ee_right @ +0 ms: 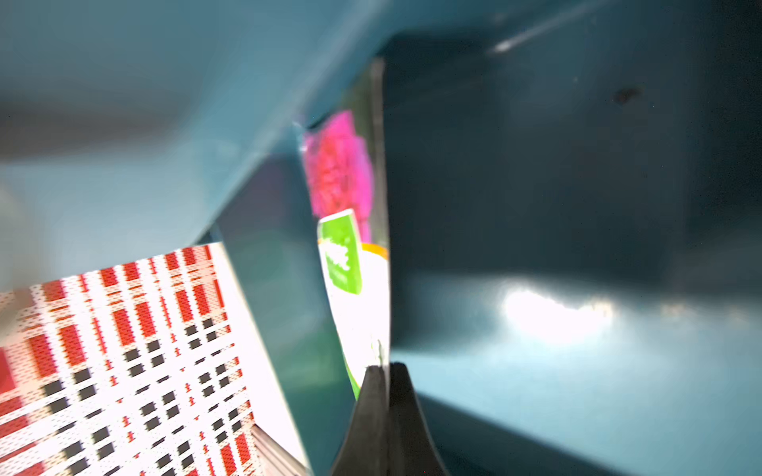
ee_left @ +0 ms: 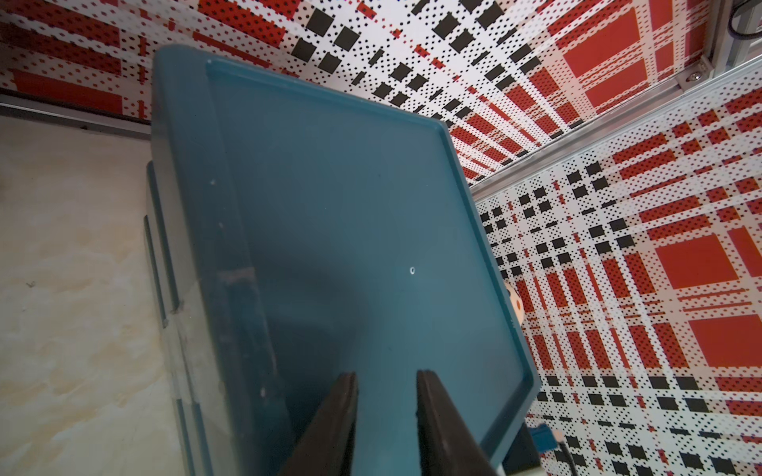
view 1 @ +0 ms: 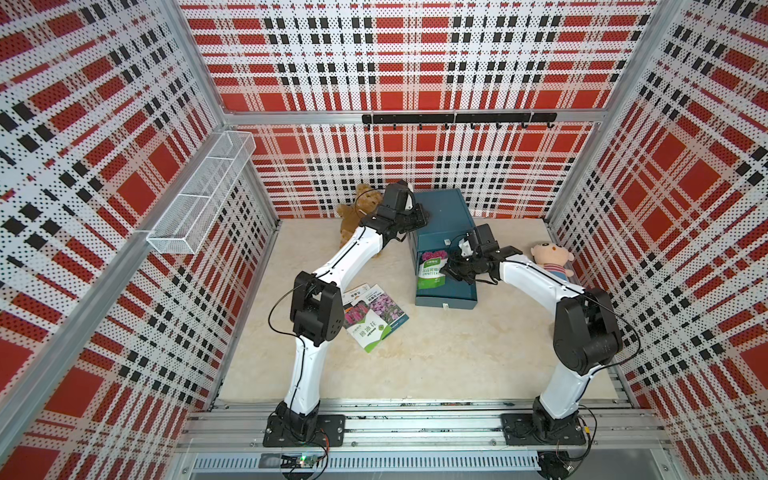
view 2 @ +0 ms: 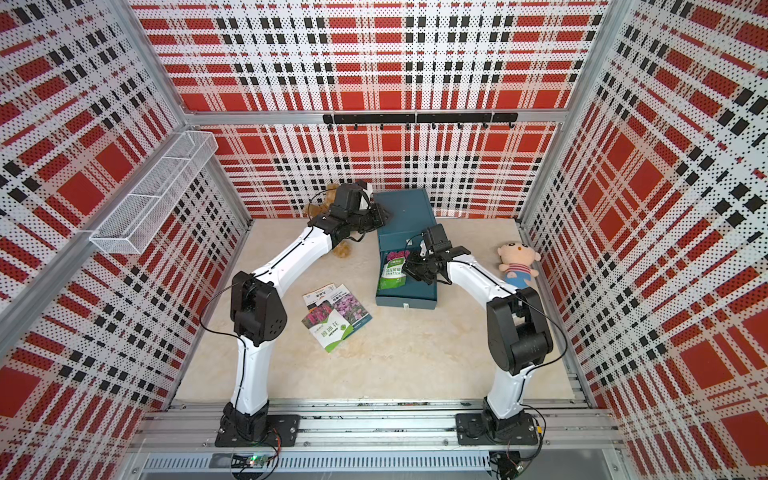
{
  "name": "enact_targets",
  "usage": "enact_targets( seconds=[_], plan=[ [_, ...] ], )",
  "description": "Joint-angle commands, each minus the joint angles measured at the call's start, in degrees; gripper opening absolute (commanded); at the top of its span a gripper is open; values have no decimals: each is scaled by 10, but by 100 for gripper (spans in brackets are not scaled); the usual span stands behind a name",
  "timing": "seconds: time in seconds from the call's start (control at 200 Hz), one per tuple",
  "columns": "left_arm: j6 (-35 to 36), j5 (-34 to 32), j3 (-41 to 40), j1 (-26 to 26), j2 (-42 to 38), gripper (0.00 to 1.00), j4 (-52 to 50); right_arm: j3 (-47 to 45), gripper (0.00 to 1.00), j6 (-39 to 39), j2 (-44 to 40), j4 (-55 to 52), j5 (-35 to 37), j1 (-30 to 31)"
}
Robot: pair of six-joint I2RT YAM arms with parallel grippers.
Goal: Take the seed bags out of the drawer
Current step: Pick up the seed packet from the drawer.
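— Where's your right gripper (ee_right: 385, 369)?
— Clamped tight on the edge of the green bag (view 1: 431, 266). That bag is in the open drawer (view 1: 446, 300), on the side nearer your left arm.
— And your left gripper (ee_left: 385, 381)?
— Jaws narrowly apart, empty, over the cabinet (ee_left: 330, 206) top. Three more bags (view 1: 374, 318) lie overlapped on the table (view 1: 415, 365), near the drawer.

Red plaid perforated walls (view 1: 415, 62), pale, perhaps marble floor (view 1: 415, 374), wire basket (view 1: 199, 195) (wall-mounted), black hook rail (view 1: 457, 118)
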Motion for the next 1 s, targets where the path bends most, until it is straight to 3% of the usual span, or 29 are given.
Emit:
enact_targets(
  seconds=[0.0,0.371,0.546,0.787,0.997],
  plan=[
    [-2,4,4,-2,23,31,-36,20,0,3,-39,-16,-8,-10],
    [-12,9,9,9,0,31,-21,6,0,-34,-160,-68,-35,-16],
    [-37,28,9,22,-28,31,19,39,0,-51,-173,-83,-68,-7],
    [-66,33,-4,63,-98,31,41,136,0,-100,-94,-147,-61,82],
    [-67,4,-143,131,-239,31,41,238,0,-116,30,-185,-52,185]
  ],
)
